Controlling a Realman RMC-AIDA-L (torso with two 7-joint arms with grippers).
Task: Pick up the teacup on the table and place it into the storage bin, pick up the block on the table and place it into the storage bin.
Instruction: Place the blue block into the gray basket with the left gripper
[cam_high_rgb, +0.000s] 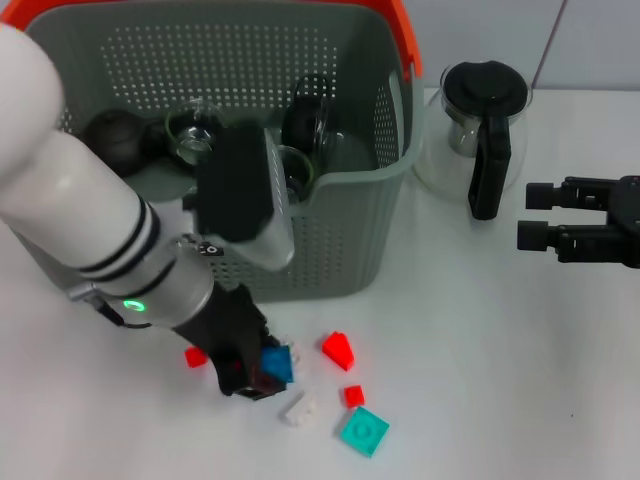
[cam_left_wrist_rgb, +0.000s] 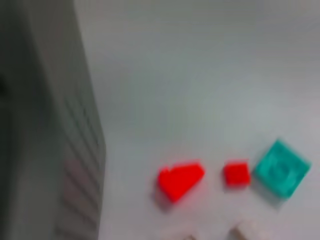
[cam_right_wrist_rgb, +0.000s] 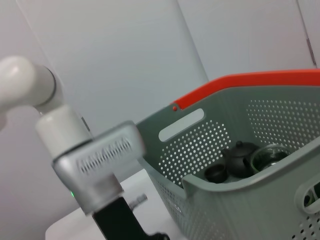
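Left gripper (cam_high_rgb: 262, 372) was angled down onto the table (cam_high_rgb: 500, 380), closed around a blue block (cam_high_rgb: 279, 363) before the storage bin (cam_high_rgb: 340, 240). Right gripper (cam_high_rgb: 533, 216), fingers parted, was held beside the glass pot (cam_high_rgb: 480, 130). No lettering was legible.

Blocks (cam_high_rgb: 338, 349) before storage bin (cam_high_rgb: 340, 250)
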